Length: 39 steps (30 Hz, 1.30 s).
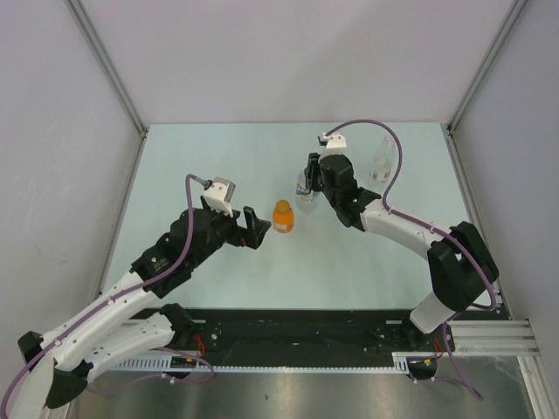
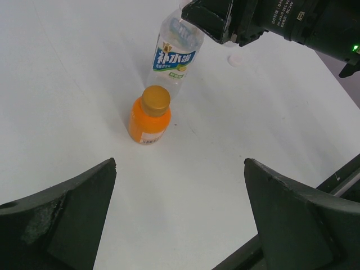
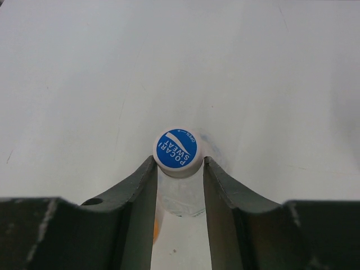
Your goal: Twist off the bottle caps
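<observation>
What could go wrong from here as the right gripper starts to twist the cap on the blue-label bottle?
1. The right gripper pinches the blue-marked cap only at its fingertips, so it might slip when twisting.
2. The left gripper is open and holds nothing, so the blue-label bottle may spin with the cap rather than open.
3. The orange bottle stands right beside it and could get knocked over if it tips.

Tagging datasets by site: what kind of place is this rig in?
Probably a lab test cell: plain grey wall panels in aluminium framing, left arm and right arm mounted at a pale table edge, and only props like the orange bottle.
</observation>
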{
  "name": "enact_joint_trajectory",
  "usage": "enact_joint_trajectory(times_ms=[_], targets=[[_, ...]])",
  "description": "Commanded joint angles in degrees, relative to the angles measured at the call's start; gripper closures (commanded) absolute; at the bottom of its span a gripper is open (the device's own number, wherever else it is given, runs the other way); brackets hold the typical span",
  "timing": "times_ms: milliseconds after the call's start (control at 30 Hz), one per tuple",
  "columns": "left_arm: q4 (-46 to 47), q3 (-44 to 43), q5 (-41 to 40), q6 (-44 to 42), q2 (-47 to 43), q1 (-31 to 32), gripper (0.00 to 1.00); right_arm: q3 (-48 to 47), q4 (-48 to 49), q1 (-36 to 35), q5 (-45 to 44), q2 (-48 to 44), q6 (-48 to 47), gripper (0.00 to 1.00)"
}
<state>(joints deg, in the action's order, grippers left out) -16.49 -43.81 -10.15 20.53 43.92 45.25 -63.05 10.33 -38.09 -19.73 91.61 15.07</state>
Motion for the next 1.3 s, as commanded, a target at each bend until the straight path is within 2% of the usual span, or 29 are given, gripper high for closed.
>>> enact_joint_trajectory(times_ms=[0, 33, 133, 200, 233, 333, 433, 567, 767, 900, 1100, 1233, 1267], targets=[[1.5, 0.1, 0.1, -0.5, -0.2, 0.1, 0.0, -2.3, -0.8, -0.2, -1.8, -2.9, -1.4, 0.76], [1.5, 0.1, 0.0, -0.5, -0.2, 0.1, 0.0, -2.3, -1.1, -0.2, -2.1, -3.1, -1.4, 0.8], [1.7, 0.1, 0.2, -0.4, -0.1, 0.2, 0.0, -2.3, -2.0, -0.3, -2.3, -3.3, -1.7, 0.79], [1.7, 0.1, 0.3, -0.4, 0.0, 0.1, 0.0, -2.3, -2.5, -0.4, -2.3, -3.4, -1.7, 0.7], [1.7, 0.1, 0.3, -0.4, 0.1, 0.2, 0.0, -2.3, -2.6, -0.3, -2.3, -3.3, -1.9, 0.56], [1.8, 0.1, 0.6, -0.4, 0.4, 0.1, 0.0, -2.3, -2.6, -0.4, -2.5, -3.2, -2.0, 0.38], [1.7, 0.2, 0.6, -0.4, 0.4, 0.2, 0.0, -2.3, -2.5, -0.5, -2.9, -3.0, -2.0, 0.32], [1.8, 0.3, 0.7, -0.5, 0.5, 0.1, 0.0, -2.3, -1.8, -0.5, -3.6, -2.8, -2.4, 0.29], [2.1, 0.4, 1.0, -0.6, 0.7, 0.1, 0.0, -2.3, 0.4, -0.5, -3.5, -2.1, -3.1, 0.28], [2.1, 0.4, 0.9, -0.8, 0.8, 0.1, 0.0, -2.3, 1.3, -0.4, -2.7, -1.3, -3.4, 0.31], [2.0, 0.5, 0.9, -0.8, 1.0, 0.1, 0.0, -2.8, 0.8, -0.4, -1.7, 0.4, -3.3, 0.41], [2.0, 0.3, 0.9, -0.8, 0.9, 0.1, 0.0, -2.9, 0.9, -0.1, -0.2, 1.3, -3.5, 0.58], [1.9, 0.3, 0.9, -0.8, 0.9, 0.1, 0.0, -3.0, 0.7, -0.1, -0.1, 1.5, -3.3, 0.59]])
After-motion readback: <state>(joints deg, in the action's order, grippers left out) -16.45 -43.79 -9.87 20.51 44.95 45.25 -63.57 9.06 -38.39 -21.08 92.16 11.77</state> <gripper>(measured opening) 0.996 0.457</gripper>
